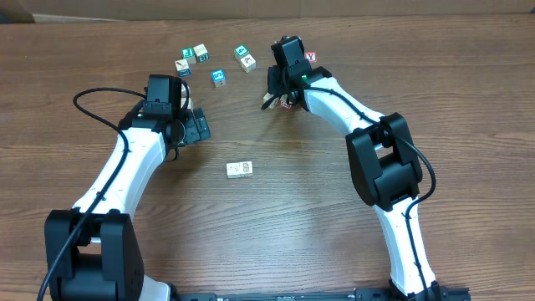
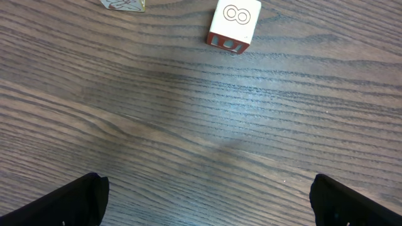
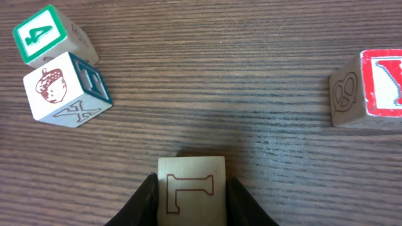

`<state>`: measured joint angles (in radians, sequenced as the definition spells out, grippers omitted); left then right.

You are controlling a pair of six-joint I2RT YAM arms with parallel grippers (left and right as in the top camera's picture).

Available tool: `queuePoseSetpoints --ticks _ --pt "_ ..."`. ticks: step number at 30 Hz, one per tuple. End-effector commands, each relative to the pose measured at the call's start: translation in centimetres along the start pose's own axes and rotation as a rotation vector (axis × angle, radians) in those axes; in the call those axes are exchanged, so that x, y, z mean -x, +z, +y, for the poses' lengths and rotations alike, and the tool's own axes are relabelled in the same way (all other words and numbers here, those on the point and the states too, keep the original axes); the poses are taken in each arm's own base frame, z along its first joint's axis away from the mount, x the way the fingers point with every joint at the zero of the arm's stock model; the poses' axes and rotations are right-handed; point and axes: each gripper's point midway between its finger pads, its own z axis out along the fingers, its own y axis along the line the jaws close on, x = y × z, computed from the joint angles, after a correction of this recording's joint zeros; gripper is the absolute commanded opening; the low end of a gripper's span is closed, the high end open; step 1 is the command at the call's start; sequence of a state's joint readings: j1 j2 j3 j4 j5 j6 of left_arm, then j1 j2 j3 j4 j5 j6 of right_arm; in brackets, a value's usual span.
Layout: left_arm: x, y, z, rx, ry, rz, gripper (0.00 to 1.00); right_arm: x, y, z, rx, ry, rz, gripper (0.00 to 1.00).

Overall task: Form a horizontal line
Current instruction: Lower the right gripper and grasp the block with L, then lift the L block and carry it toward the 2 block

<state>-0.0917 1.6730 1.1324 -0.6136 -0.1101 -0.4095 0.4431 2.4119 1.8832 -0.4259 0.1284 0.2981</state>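
Horizontal line [image 1: 239, 170], well apart from right end effector [image 1: 278, 96] gripping cube [image 3: 191, 191]

Right wrist view first: the pinched cube [image 3: 191, 191] runs off the bottom edge, and the right tool's fingers [image 3: 146, 202] show only as dark wedges there. The red Y cube [image 3: 369, 88] is sliced by the right edge. From overhead, near the bench's far edge, the right tool [image 1: 278, 96] buries that pinched cube almost entirely. The short row [image 1: 240, 170] around the middle of the bench has faces too small to read, probably two cubes. In the left wrist view, the left tool's fingers [image 2: 78, 202] barely peek in at the bottom corners, and a stray cube [image 2: 123, 4] is clipped by the top edge.
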Motion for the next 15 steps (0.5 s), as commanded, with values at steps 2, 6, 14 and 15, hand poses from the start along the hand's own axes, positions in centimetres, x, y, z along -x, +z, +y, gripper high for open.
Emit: queuePoseSetpoints --ticks 2,6,14,15 --pt "0.8 -0.8 0.0 0.0 0.007 -0.031 1.0 6.7 -7.0 1.5 0.043 0.0 -0.155 0.24" --pt "0.8 -0.8 0.0 0.0 0.007 -0.031 1.0 9.0 -11.2 1.3 0.035 0.009 -0.207 0.24" --pt "0.8 -0.8 0.0 0.0 0.007 -0.031 1.0 9.6 -21.0 0.2 0.015 0.024 -0.19 0.21" --pt "0.8 -0.8 0.0 0.0 0.007 -0.031 1.0 9.2 -22.1 0.0 0.011 0.042 -0.175 0.2"
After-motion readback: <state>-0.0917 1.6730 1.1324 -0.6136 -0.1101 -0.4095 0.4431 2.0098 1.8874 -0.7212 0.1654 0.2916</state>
